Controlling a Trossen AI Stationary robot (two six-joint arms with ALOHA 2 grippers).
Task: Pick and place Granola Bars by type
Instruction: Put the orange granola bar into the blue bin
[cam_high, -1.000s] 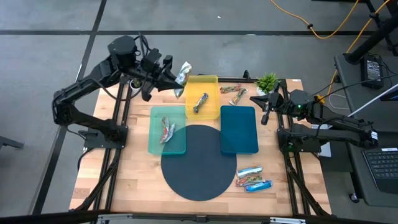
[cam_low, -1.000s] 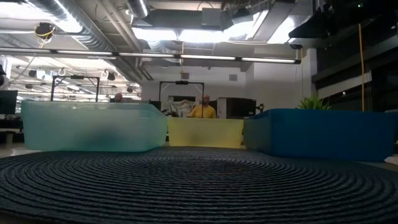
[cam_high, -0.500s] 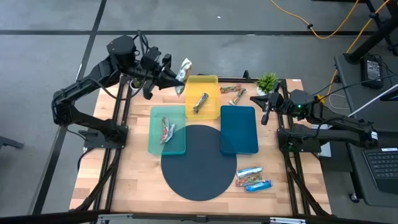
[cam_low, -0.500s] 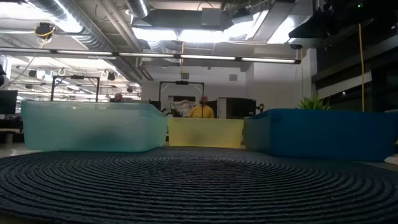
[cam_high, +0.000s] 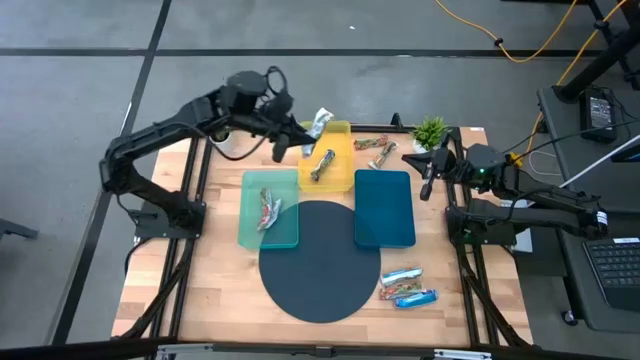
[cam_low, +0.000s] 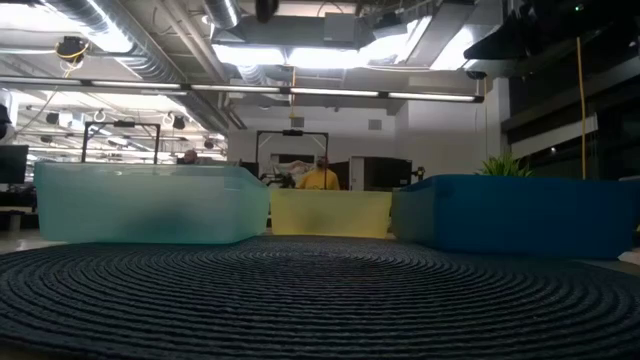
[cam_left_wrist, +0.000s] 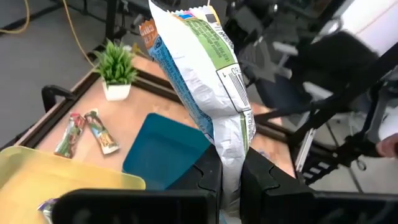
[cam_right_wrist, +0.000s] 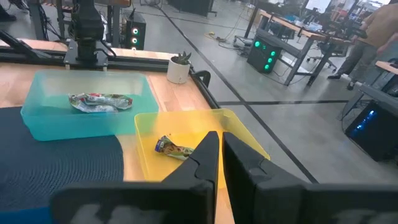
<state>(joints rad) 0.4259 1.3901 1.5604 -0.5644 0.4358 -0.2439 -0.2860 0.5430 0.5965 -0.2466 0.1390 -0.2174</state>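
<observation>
My left gripper is shut on a silver-white granola bar with green and blue print, held in the air over the far left corner of the yellow tray. One bar lies in the yellow tray. Two other bars lie in the light teal tray. The blue tray shows no bar. Two bars lie on the table beyond it, and two blue-white bars lie near the front right. My right gripper waits shut at the table's right edge. My left gripper pinches one end of the bar's wrapper between its two fingers. The fingers come from the table's left side. The bar sticks out beyond the fingertips, lifted clear of the tray and table.
A dark round mat lies at the front centre, touching the teal and blue trays. A small potted plant stands at the far right, and another at the far left. Bare wood shows at the front left.
My left gripper has gone toward the table's right edge with the bar, from beside the yellow tray's far left corner to above that corner. It stays shut on the bar, which stays clear of everything.
</observation>
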